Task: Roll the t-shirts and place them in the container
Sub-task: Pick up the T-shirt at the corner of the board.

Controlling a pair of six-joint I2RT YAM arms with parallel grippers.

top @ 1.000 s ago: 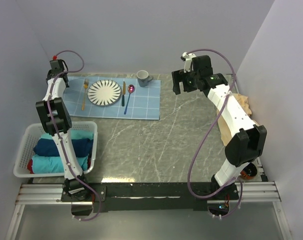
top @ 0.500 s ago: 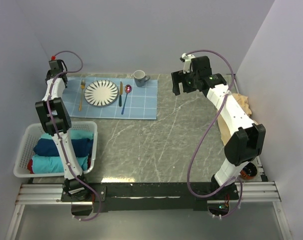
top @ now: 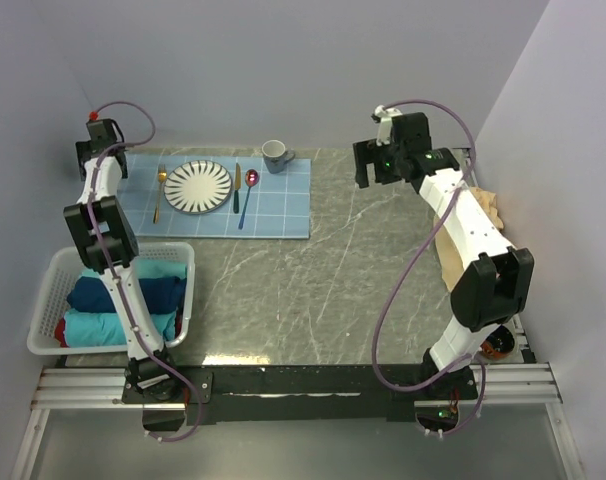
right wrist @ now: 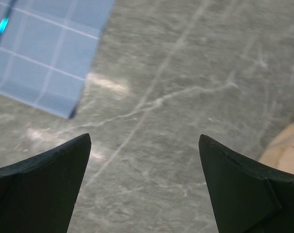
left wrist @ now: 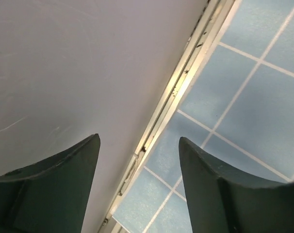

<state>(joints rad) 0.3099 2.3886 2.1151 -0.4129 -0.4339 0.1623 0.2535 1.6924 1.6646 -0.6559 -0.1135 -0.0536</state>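
Tan shirt (top: 493,212): bunched at the right edge of the worktop (top: 313,290), lying under the right arm (top: 463,215).
Tan shirt to right claw (right wrist: 145,136): well apart. The claw hangs over bare worktop toward the back. In its own camera the shirt only peeks in at the lower right, beside one finger.
Right claw: spread wide, nothing between the fingers.
Teal shirts (top: 161,270) and navy shirt (top: 108,295): bundled in the white basket (top: 113,252) at the near left, the navy one between the teals.
Basket shirts to left claw (left wrist: 138,140): well apart. That claw is up at the far left corner, over the edge of the blue mat (top: 283,205), close by the wall (left wrist: 64,63).
Left claw: spread, holding nothing.
On the mat: plate (top: 201,185), fork (top: 159,192), knife (top: 236,190) and spoon (top: 249,185), with a mug (top: 275,155) at its back edge.
Hard to see: the arm covers most of the tan shirt, so how it lies can't be made out. A red scrap (top: 61,338) shows in the basket's near left corner, but I can't tell what it is.
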